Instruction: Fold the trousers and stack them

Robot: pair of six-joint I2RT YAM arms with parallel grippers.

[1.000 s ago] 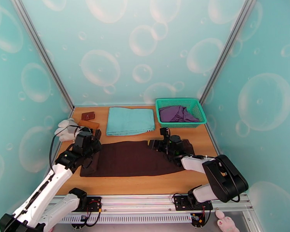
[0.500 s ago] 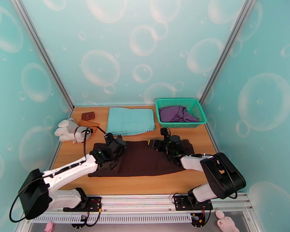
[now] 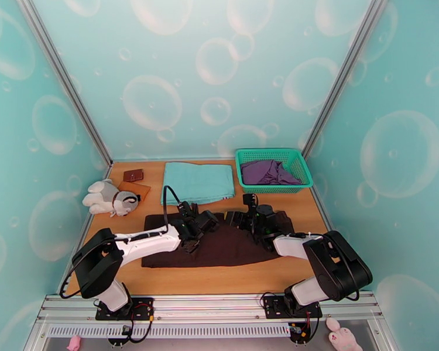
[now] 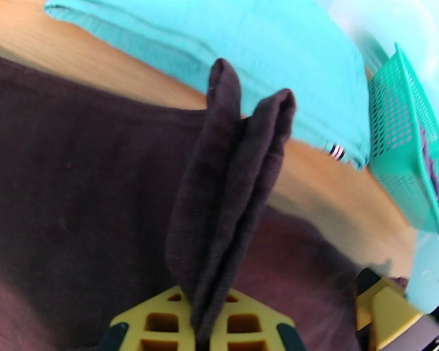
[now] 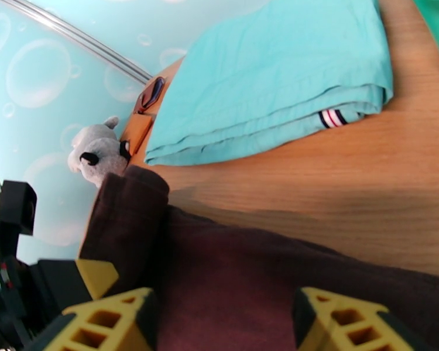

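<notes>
Across the middle of the wooden table (image 3: pixel 219 281), laid from 9 to 3 o'clock: dark brown trousers (image 3: pixel 225 250), the 9 o'clock end lifted and carried over the flat part. At 12 o'clock from them, a folded teal cloth (image 3: pixel 197 182); at 1 o'clock, a green basket (image 3: pixel 272 186) with a purple garment (image 3: pixel 266 171) inside; at 10 o'clock, a plush toy (image 3: pixel 108 197).

Left gripper (image 4: pixel 203 316): pressed together on a raised, doubled fold of the trousers, seen above mid-garment in the top view (image 3: pixel 209 219). Right gripper (image 5: pixel 219 323): jaws spread, low over the 3 o'clock end, cloth beneath them, nothing pinched.

Judged by look: soft, limp, light, matte, so unlikely to slip but sure to sag and drag. Best taken at an edge or hem, through every layer at once, not mid-panel. Worth holding the 3 o'clock end down while the fold is laid over. Risk of wrinkles if released high.
</notes>
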